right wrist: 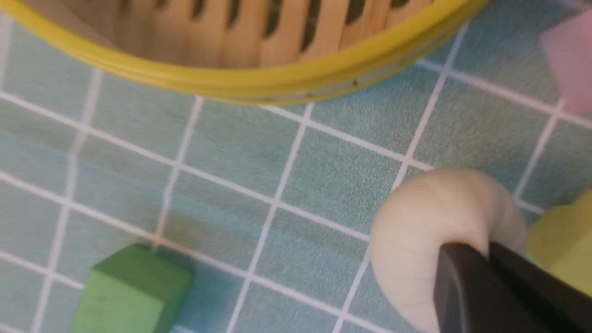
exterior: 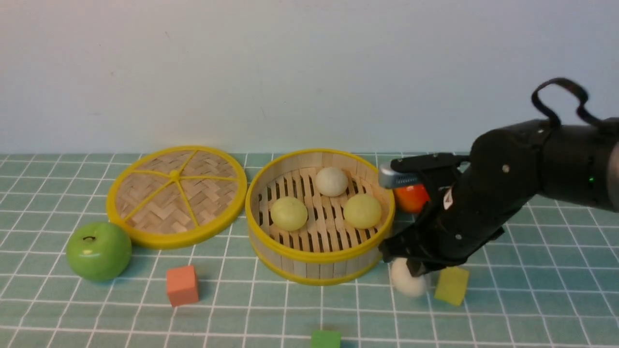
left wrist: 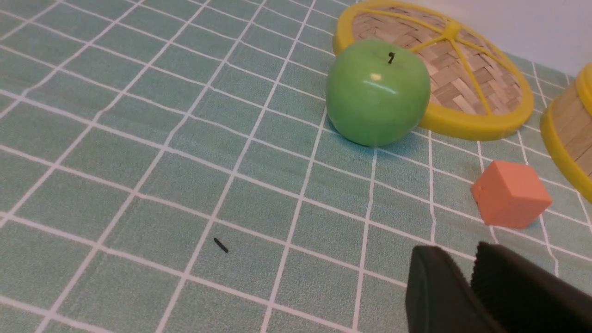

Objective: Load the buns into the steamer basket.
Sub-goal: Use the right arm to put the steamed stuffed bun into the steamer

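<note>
Bamboo steamer basket (exterior: 316,256), round with slatted floor and yellow rims, sits mid-frame on the tiled teal worktop (exterior: 532,299), holding two matte yellow-green buns (exterior: 288,213) and one off-white (exterior: 331,181). Lower right, the right gripper (exterior: 411,273) has its black fingers closed on the fourth smooth off-white bun (exterior: 405,282). The left fingers (left wrist: 437,296) look partly open, holding nothing

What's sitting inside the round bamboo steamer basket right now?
Inside the round bamboo steamer basket: one off-white bun at the back and two pale yellow-green buns on the slatted bottom. The near wall hides the floor's front edge.
</note>
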`<move>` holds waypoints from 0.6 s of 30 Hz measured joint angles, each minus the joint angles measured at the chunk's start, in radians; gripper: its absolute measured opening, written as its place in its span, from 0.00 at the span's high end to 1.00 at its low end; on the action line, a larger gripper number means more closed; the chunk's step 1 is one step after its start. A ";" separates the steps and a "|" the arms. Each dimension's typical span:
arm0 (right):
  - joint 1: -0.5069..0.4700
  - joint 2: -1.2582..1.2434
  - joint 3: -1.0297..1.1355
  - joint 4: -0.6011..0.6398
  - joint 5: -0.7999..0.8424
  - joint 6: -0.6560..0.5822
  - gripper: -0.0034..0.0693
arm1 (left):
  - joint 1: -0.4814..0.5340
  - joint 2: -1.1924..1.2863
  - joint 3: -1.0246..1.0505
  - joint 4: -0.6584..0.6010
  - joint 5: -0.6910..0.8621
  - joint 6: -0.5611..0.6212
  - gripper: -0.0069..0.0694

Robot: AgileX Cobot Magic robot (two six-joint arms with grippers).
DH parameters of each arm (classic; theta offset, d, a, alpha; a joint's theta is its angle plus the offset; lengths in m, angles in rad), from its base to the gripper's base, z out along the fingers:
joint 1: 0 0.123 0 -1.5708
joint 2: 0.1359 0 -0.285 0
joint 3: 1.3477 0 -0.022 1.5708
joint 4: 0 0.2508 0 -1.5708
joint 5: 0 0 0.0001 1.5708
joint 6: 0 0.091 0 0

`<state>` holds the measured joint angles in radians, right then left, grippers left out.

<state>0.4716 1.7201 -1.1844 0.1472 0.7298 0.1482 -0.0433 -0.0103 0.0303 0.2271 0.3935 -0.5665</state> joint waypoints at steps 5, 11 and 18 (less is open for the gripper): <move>0.003 -0.025 -0.122 0.010 0.064 -0.010 0.93 | 0.000 0.000 0.000 0.000 0.000 0.000 0.72; 0.059 0.069 -0.288 0.070 0.016 -0.077 0.93 | 0.000 0.000 0.000 0.000 0.000 0.000 0.71; 0.071 0.234 -0.352 0.103 -0.061 -0.095 0.93 | 0.000 0.000 0.000 0.001 0.000 0.000 0.69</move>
<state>0.5421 1.9539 -1.5359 0.2498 0.6689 0.0535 -0.0433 -0.0103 0.0303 0.2280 0.3935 -0.5665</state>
